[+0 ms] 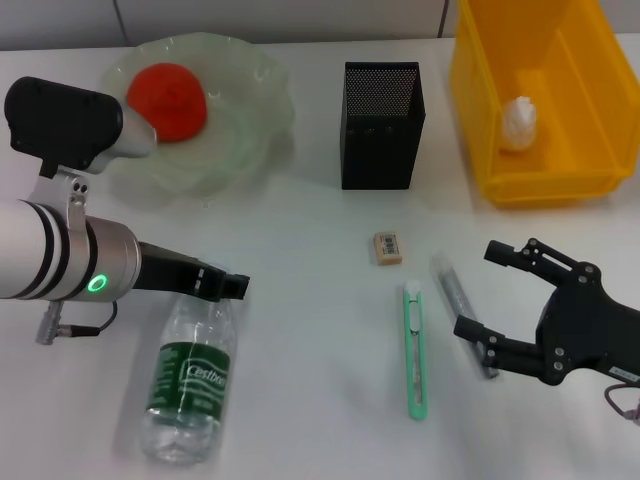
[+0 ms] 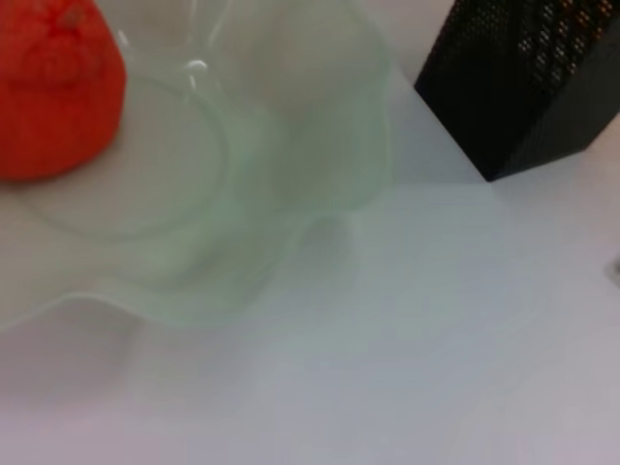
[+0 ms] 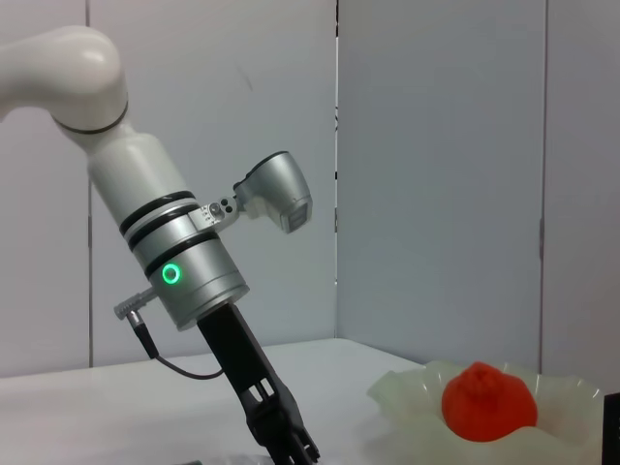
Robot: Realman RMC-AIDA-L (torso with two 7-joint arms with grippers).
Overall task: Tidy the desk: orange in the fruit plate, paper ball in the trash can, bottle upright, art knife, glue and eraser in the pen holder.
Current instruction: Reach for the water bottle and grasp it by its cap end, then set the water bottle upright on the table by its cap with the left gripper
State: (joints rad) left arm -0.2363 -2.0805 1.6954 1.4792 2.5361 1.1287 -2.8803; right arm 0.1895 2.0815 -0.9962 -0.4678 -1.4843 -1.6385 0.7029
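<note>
The orange (image 1: 168,100) lies in the pale green fruit plate (image 1: 245,120) at the back left; the left wrist view shows the orange (image 2: 53,87), the plate (image 2: 291,174) and the black mesh pen holder (image 2: 542,77). A white paper ball (image 1: 520,124) sits in the yellow trash can (image 1: 480,110). The clear bottle (image 1: 190,380) lies on its side at the front left, and my left gripper (image 1: 228,285) hovers over its neck. Eraser (image 1: 388,248), green art knife (image 1: 416,350) and grey glue stick (image 1: 450,285) lie on the table. My right gripper (image 1: 475,288) is open beside the glue.
The pen holder (image 1: 382,125) stands at the back centre between plate and trash can. In the right wrist view, the left arm (image 3: 184,262) reaches down in front of a white wall, with the orange (image 3: 489,402) in its plate (image 3: 407,397) to one side.
</note>
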